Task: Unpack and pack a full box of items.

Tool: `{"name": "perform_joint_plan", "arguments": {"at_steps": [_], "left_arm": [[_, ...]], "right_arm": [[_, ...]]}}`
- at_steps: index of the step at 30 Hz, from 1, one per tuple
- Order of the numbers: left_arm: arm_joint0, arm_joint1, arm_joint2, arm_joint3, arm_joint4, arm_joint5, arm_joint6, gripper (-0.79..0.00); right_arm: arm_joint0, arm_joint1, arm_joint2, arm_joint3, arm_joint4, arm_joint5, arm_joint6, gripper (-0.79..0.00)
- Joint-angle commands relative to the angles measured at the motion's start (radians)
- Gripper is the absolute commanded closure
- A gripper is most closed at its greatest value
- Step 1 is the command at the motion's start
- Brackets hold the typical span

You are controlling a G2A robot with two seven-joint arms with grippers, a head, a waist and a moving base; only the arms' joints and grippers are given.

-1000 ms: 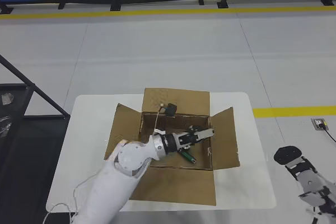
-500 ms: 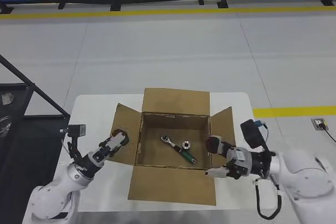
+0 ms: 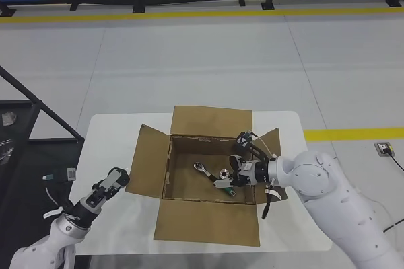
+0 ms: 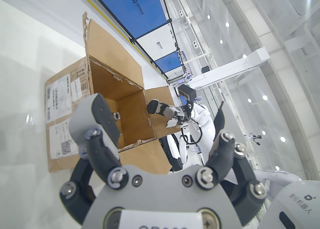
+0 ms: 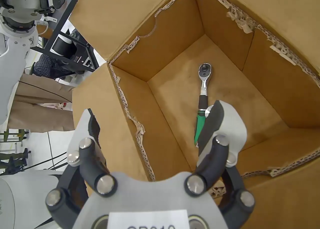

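Centre of the top view: the cardboard box (image 3: 212,122) sits open on the white counter (image 3: 108,138), all four flaps folded out. On its floor lies a ratchet wrench (image 3: 206,171), chrome head toward the upper left of the box and green handle toward the lower right. The right wrist view has the same wrench (image 5: 203,89) flat on the cardboard, with the end of the green grip hidden behind one finger. A round metal socket (image 4: 116,116) is also on the box floor, seen from the left wrist camera.

Inside the box opening, the right pincer (image 3: 229,176) (image 5: 152,114) hangs above the wrench's handle end, its arm crossing the right-hand flap. Its fingers are apart with nothing between them. Can't tell if a fingertip touches the handle.

Lower left of the top view, the left pincer (image 3: 116,177) (image 4: 160,117) is over bare counter just beyond the left flap, well apart from the box contents. Its fingers are spread and it holds nothing. Its camera faces the box's outer side, which carries white labels (image 4: 62,114), and shows the right pincer farther off over the far wall.
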Motion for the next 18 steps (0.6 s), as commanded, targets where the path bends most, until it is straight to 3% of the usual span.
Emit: {"name": "perform_joint_plan", "arguments": {"at_steps": [1, 10, 14, 18], "left_arm": [[0.000, 0.000, 0.000, 0.000, 0.000, 0.000, 0.000, -0.785], [0.002, 0.001, 0.011, -0.012, -0.003, 0.008, 0.004, -0.785], [0.004, 0.005, 0.013, -0.018, -0.005, 0.032, 0.021, -0.785], [0.010, 0.009, 0.008, -0.011, -0.019, 0.046, 0.031, -0.785]], "right_arm": [[0.000, 0.000, 0.000, 0.000, 0.000, 0.000, 0.000, -0.785], [0.009, -0.004, -0.032, -0.015, -0.062, -0.008, 0.005, -0.785], [0.110, -0.038, -0.159, 0.011, -0.247, 0.134, 0.059, -0.785], [0.231, -0.106, -0.330, 0.093, -0.373, 0.297, 0.120, -0.785]]}}
